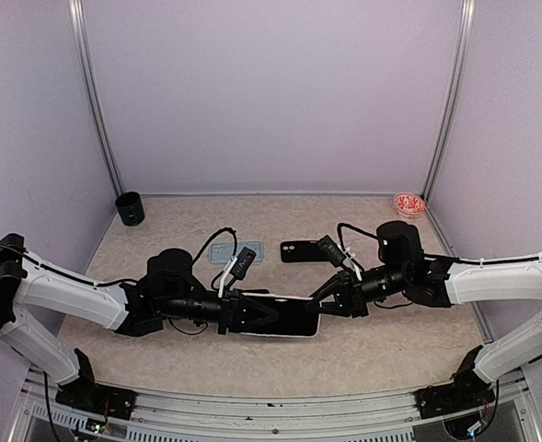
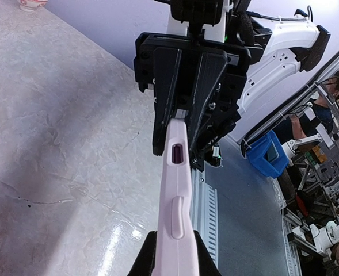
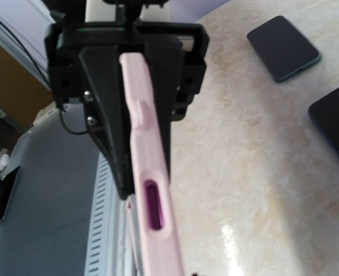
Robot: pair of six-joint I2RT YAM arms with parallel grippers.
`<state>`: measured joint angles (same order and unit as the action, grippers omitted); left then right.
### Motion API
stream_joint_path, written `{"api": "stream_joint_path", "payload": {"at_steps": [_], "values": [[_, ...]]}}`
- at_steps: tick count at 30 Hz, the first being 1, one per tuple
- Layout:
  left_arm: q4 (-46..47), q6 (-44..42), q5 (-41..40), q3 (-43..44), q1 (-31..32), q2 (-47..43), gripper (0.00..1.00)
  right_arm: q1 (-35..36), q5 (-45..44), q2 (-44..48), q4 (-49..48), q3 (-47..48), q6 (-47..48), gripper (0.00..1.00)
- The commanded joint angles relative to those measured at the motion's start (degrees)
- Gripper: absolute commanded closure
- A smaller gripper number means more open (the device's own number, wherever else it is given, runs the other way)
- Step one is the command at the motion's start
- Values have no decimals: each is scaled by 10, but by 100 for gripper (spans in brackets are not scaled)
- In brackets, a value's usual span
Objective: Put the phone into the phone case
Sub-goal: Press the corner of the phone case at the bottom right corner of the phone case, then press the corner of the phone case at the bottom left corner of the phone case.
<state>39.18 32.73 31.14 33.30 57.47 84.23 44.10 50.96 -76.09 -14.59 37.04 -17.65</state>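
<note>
Phone case point(image 2: 175, 230) is pale pink, table point(image 1: 390, 341) marbled beige (cup point(image 1: 130, 209) dark green).

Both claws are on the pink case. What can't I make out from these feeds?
1. Whether the case is already filled: the top view shows a dark face, its ends covered by the left claw and right claw; the wrist views show only its edge.
2. Dark slab, right wrist view: cut off by the right edge.
3. Bowl contents, top view: too small.
</note>
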Motion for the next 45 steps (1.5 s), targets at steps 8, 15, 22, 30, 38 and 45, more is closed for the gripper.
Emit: {"api": "stream_joint_path", "payload": {"at_steps": [8,15,22,30,38,45], "values": [[43,4,4,27,5,6,97,2,-38,15,12,13,13,95],[51,0,-10,19,5,-6,100,3,-42,34,12,6,13,62],[80,-2,-39,-7,5,-41,100,3,-39,49,1,-8,8,44],[97,-2,-50,-13,5,-59,100,3,-18,51,-35,-26,-7,28],[98,-3,-62,-14,5,-66,100,2,18,24,-75,-29,-40,29],[99,-7,-75,-19,5,-82,100,3,32,4,-89,-25,-55,39]]}}
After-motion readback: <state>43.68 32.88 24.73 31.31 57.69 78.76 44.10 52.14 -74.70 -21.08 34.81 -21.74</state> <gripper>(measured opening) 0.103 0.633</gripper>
